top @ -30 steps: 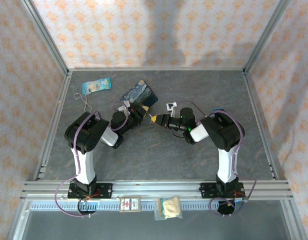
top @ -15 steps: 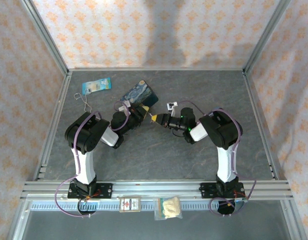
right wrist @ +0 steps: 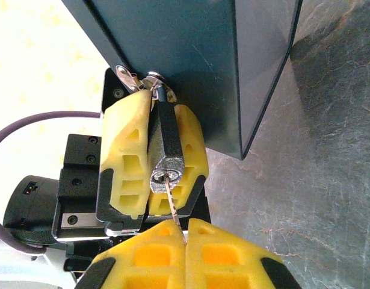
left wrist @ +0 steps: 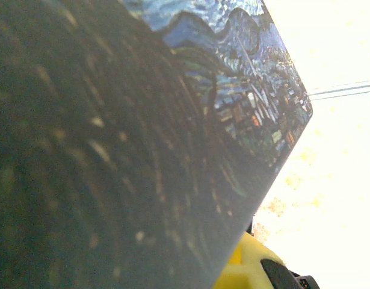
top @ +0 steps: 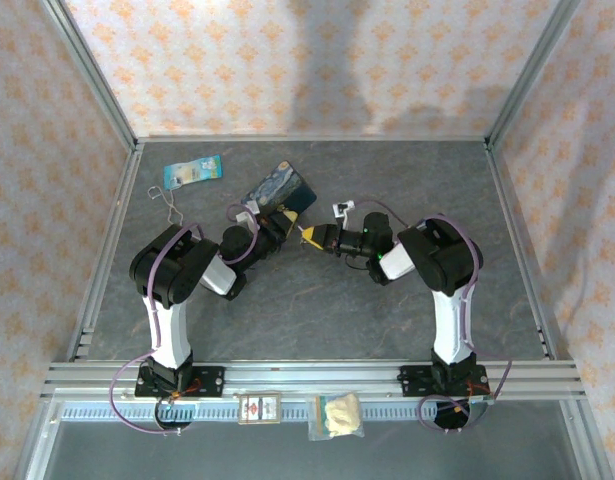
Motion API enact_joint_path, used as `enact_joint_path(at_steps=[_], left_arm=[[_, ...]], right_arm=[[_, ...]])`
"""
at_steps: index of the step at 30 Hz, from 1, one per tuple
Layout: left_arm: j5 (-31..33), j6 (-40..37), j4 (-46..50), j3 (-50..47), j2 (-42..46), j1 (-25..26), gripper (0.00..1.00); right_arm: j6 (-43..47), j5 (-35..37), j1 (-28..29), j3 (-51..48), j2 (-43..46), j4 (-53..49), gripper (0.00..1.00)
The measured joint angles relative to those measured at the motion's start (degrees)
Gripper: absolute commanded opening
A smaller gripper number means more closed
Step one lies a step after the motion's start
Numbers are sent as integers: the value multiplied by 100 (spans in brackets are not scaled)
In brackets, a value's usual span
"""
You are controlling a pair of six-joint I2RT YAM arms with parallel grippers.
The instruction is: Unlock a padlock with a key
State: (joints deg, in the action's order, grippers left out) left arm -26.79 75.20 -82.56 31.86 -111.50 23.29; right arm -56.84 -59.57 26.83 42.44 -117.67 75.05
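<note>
The small dark padlock (right wrist: 166,135) is clamped between the yellow fingers (right wrist: 124,162) of my left gripper (right wrist: 156,201), keyhole face toward the right wrist camera. Its silvery shackle (right wrist: 153,79) hooks onto the blue starry-night tin (right wrist: 197,54), also the tin (top: 280,188) in the top view. The thin silvery key (right wrist: 174,208) is pinched in my right gripper (right wrist: 185,232), which is shut on it, and the key's tip sits in the keyhole. From above, the left gripper (top: 277,222) and right gripper (top: 312,236) meet tip to tip. The tin's painted lid (left wrist: 172,120) blocks the left wrist view.
A bent wire loop (top: 167,205) and a blue card packet (top: 192,171) lie at the back left. A small white camera sits on the right gripper. Two packets (top: 336,415) sit on the front rail. Aluminium frame posts border the table.
The right wrist has turned slightly. Both grippers keep their holds and the tin stays put.
</note>
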Motion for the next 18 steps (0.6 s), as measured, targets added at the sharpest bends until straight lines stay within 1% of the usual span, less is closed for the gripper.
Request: enact_joint_path(at_steps=[6,18], left_arm=[[2,2,-74,2,-13,0,0],[160,-68,-76,-17,-11,4,0]], right_arm=[[-37,-81,-26,50,-4,-13,0],[-46,-243,-70,293,-4,-420,0]])
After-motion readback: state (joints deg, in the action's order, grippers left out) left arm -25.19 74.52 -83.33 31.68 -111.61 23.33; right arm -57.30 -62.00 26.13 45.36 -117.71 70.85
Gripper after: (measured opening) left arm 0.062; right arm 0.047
